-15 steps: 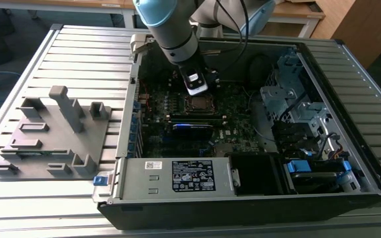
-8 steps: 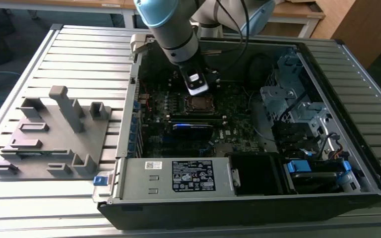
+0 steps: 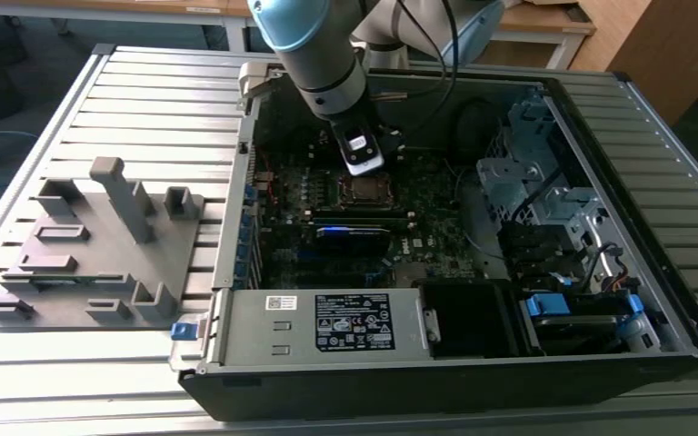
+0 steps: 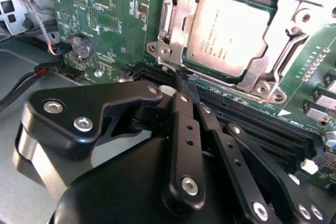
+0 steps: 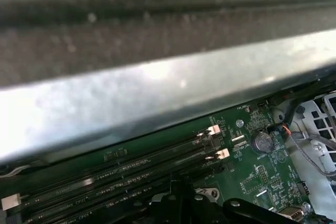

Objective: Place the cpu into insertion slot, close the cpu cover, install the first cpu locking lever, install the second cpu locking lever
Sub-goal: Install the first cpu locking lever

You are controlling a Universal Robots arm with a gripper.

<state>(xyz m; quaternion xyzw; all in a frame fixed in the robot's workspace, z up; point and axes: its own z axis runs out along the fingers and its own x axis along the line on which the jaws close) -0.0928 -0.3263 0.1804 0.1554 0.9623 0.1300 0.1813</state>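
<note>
Nearest your second wrist view: the gripper (image 4: pixel 185 85), fingers (image 4: pixel 181 109) pressed together, nothing clearly between them. Tips sit at the socket's edge, just beside the memory slots (image 4: pixel 252 124). Past the tips, at 1 o'clock, the cpu (image 4: pixel 231 30) sits in the insertion slot (image 4: pixel 251 80), with the cpu cover (image 4: pixel 181 22) down around it. The coin cell (image 4: pixel 81 47) lies at 10 o'clock. In the exterior view the arm (image 3: pixel 319 64) reaches into the case (image 3: pixel 446 381), gripper (image 3: pixel 363 166) over the cpu (image 3: pixel 362 189). The grey fixture (image 3: pixel 94 245) sits on the table (image 3: pixel 34 381), well apart at 9 o'clock.
</note>
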